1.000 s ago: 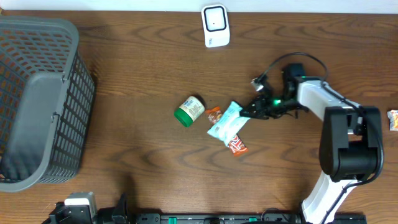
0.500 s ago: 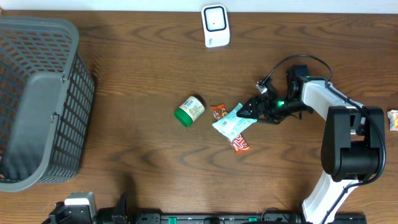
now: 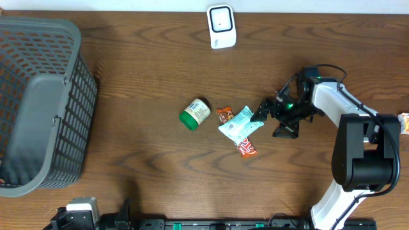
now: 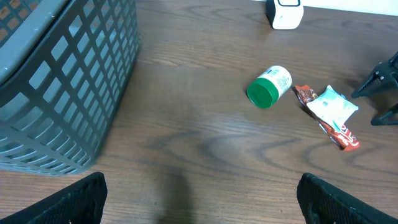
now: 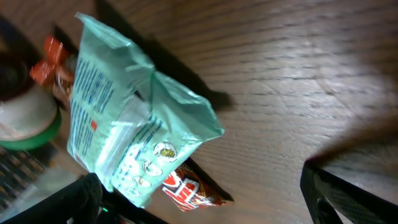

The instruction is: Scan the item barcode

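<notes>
The table (image 3: 140, 166) ends at the far side in a pale strip, and the white scanner (image 3: 221, 26) stands just short of that edge, face up. The grey basket (image 3: 38, 102) fills the left end, its slatted wall running down towards the near edge. Between that wall and the cluster of goods lies a broad stretch of bare wood, and the same holds along the whole near side in front of the arms. The teal packet (image 3: 239, 126) lies flat near the middle of the table, well apart from the scanner, resting across a red bar (image 3: 246, 149) whose ends stick out on both sides of it. A green-lidded jar (image 3: 195, 113) lies on its side just to the packet's left, not touching it. The right gripper (image 3: 271, 121) sits low just beside the packet's right corner with its fingers spread wide and nothing between them (its wrist view shows the packet lying free on the wood ahead). The left gripper (image 4: 199, 208) hangs back at the near edge, likewise spread and holding nothing. Count: one basket, one scanner, one jar, one packet, one bar as far as can be told, and one small wrapped thing (image 3: 404, 122) cut off at the right edge.
</notes>
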